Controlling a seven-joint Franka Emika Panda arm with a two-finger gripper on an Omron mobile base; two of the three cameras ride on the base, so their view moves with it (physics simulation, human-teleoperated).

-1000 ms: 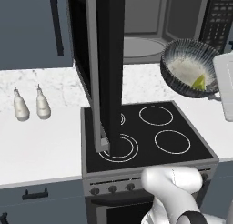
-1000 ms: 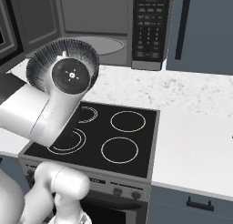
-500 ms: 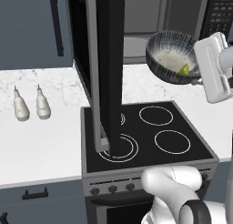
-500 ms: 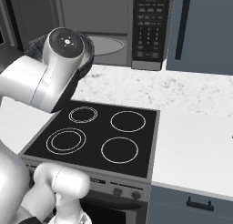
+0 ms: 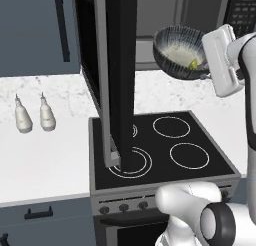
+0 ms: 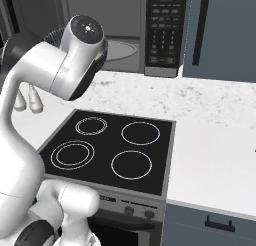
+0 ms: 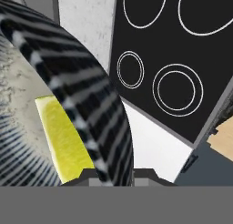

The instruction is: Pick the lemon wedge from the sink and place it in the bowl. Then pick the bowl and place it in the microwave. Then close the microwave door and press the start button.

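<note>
My gripper is shut on the right rim of the bowl and holds it in the air over the back of the counter, level with the microwave opening. The bowl tilts slightly, and the yellow lemon wedge lies inside it against the near wall. In the hand view the ribbed bowl rim runs between the finger tips of the gripper, with the lemon wedge just left of it. The microwave door stands wide open, edge-on to the left of the bowl. The button panel is right of the cavity. The sink is out of view.
A black cooktop with several ring burners lies below the bowl. Two small white bottles stand on the marble counter to the left. Dark blue cabinets flank the microwave.
The arm has carried the bowl with the lemon wedge up and to the left, from over the right of the cooktop to the front of the microwave opening. The grip is unchanged.
</note>
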